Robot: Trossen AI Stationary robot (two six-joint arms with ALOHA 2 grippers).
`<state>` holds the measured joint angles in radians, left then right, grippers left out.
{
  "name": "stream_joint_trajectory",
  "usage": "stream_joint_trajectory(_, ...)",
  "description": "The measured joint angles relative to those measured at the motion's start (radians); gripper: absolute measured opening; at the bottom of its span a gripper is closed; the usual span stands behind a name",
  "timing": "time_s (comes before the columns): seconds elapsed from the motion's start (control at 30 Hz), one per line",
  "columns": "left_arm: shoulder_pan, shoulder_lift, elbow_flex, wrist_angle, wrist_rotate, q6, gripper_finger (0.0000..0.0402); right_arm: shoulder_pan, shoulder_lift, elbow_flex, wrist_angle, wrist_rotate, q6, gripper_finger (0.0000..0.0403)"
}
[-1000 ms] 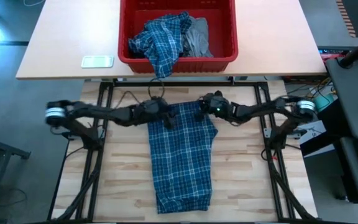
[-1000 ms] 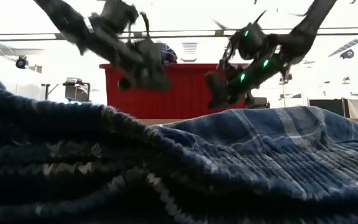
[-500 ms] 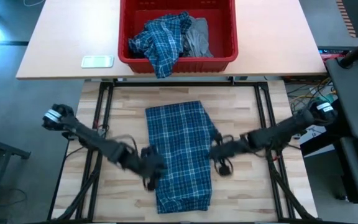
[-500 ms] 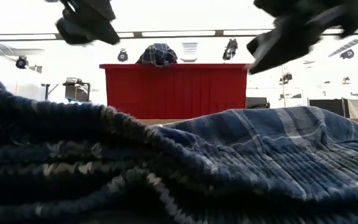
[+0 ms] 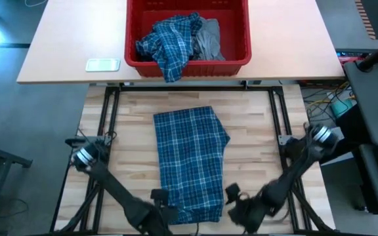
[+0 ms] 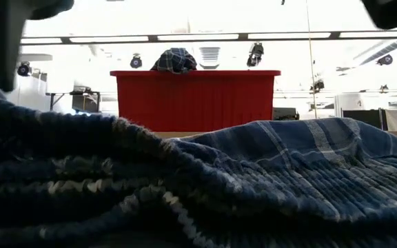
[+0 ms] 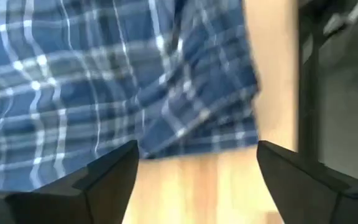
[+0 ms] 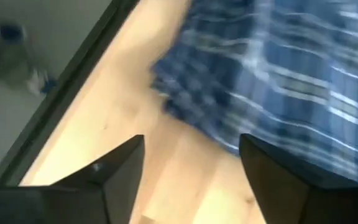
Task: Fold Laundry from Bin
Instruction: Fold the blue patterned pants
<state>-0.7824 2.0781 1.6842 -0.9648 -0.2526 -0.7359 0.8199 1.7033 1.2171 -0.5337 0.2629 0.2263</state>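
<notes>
Plaid cotton shirt (image 5: 190,164) lies folded oblong on wood; left pincer (image 7: 194,180) and right pincer (image 8: 191,168) spread, empty.

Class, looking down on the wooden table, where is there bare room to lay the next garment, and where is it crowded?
Bare wood lies between the folded plaid shirt and the table's left frame, and likewise on its right. Crowded: the near edge, where left gripper and right gripper flank the shirt, and the red bin.

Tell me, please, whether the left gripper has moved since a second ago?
Yes. The left gripper has moved away from the red bin, from the plaid shirt's far end to its near end, by the table's near edge.
</notes>
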Motion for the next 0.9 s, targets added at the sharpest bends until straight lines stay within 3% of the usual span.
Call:
stream_joint_trajectory(0.2, -0.056, 0.149, 0.148, -0.125, -0.113, 0.169, 0.0335, 0.016, 0.234, 0.248, -0.297, 0.036, -0.139, 0.0306)
stream_joint_trajectory(0.33, -0.062, 0.236, 0.202, -0.171, -0.158, 0.268, 0.0331, 0.009, 0.324, 0.329, -0.315, 0.057, -0.331, 0.0309)
stream_joint_trajectory(0.5, -0.062, 0.256, 0.251, -0.198, -0.265, 0.373, 0.0323, -0.016, 0.362, 0.394, -0.314, 0.075, -0.513, 0.0299)
stream_joint_trajectory(0.67, -0.049, 0.257, 0.212, -0.186, -0.221, 0.565, 0.0322, -0.08, 0.358, 0.393, -0.313, 0.001, -0.615, 0.0297)
stream_joint_trajectory(0.9, -0.04, 0.251, 0.193, -0.172, -0.182, 0.613, 0.0322, -0.113, 0.352, 0.392, -0.289, -0.077, -0.728, 0.0297)
